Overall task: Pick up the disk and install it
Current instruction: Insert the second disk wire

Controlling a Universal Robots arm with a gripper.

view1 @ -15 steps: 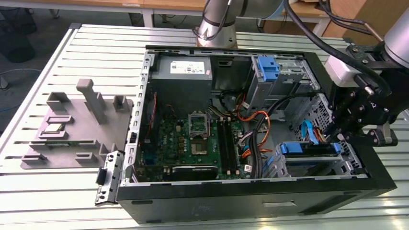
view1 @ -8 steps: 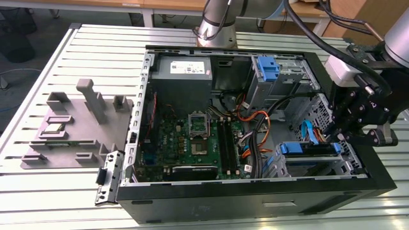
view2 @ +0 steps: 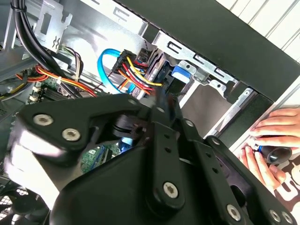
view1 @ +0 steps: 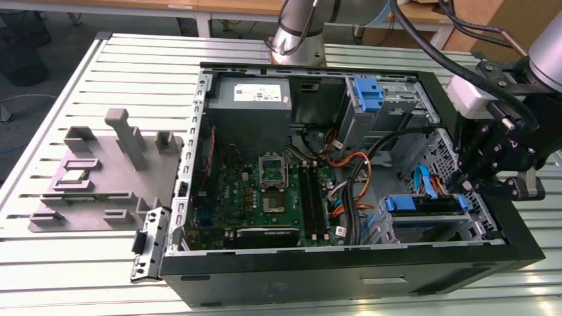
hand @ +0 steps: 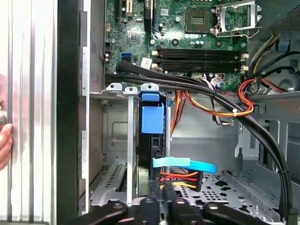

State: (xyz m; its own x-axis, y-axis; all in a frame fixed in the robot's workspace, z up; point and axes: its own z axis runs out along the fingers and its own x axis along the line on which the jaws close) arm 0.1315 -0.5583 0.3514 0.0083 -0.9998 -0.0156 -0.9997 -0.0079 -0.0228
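The disk sits in the lower drive bay at the front corner of the open computer case, at the exterior view's right. In the first wrist view the disk stands on edge between the bay's metal rails, blue side rail toward the camera. A blue flat cable and red-yellow wires lie at its near end. My gripper hangs just beside the bay, over the case's right wall. In the first wrist view the gripper is a short way back from the disk's end, shut with nothing visible between its fingers.
Thick black cables and orange wires cross the case beside the bay. The motherboard, the grey power-supply box and an upper blue latch lie further in. A grey fixture stands at the exterior view's left. A person's hands rest outside the case wall.
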